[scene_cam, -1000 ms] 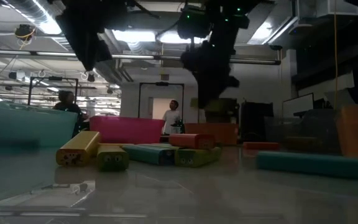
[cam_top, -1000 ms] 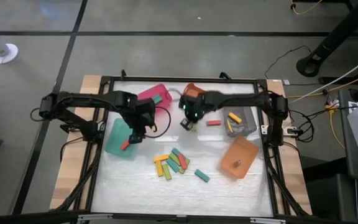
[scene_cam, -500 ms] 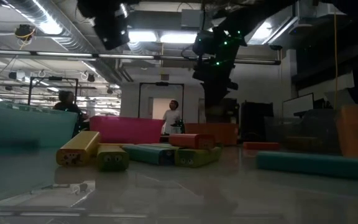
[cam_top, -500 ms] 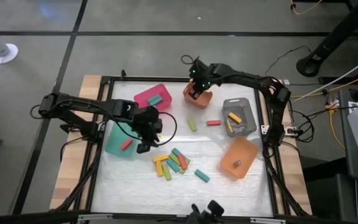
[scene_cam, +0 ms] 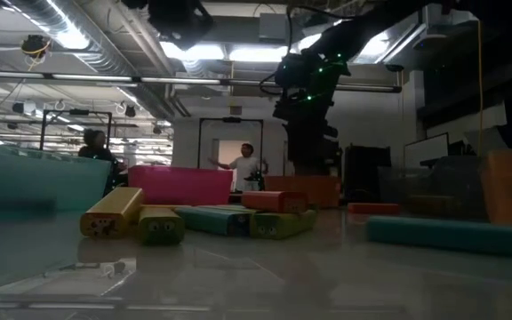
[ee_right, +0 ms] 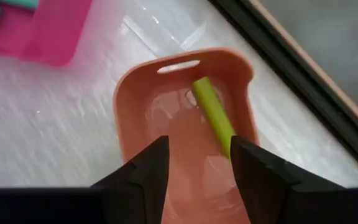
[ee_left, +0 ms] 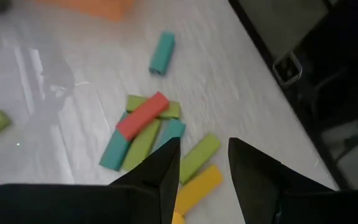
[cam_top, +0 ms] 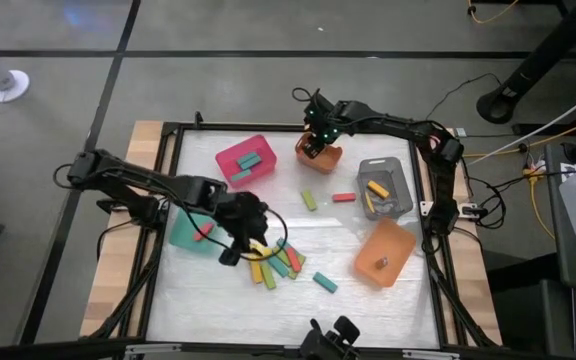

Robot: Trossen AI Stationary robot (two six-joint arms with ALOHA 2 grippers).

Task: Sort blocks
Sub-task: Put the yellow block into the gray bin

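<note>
Several blocks (cam_top: pixel 273 262) in yellow, light green, teal and red lie in a loose pile near the table's middle, also seen in the left wrist view (ee_left: pixel 143 121). My left gripper (cam_top: pixel 243 238) hovers over the pile's left end, open (ee_left: pixel 204 163) with nothing between its fingers. My right gripper (cam_top: pixel 313 138) stands open (ee_right: pixel 197 155) above the far orange bin (ee_right: pixel 135 106). A light green block (ee_right: pixel 215 118) lies slanted inside that bin, its far end up against the bin's wall. I cannot see either gripper touching a block.
A pink bin (cam_top: pixel 245 160) holds teal blocks and a teal bin (cam_top: pixel 183 238) holds a red one. The grey bin (cam_top: pixel 385 190) has yellow blocks; a second orange bin (cam_top: pixel 385 253) sits near right. Single green (cam_top: pixel 309 200), red (cam_top: pixel 343 197) and teal (cam_top: pixel 325 283) blocks lie apart.
My right gripper has gone from the table's middle to the far edge and now hangs over the far orange bin. My left gripper has moved from over the teal bin toward the right and near edge, to the pile of blocks.
</note>
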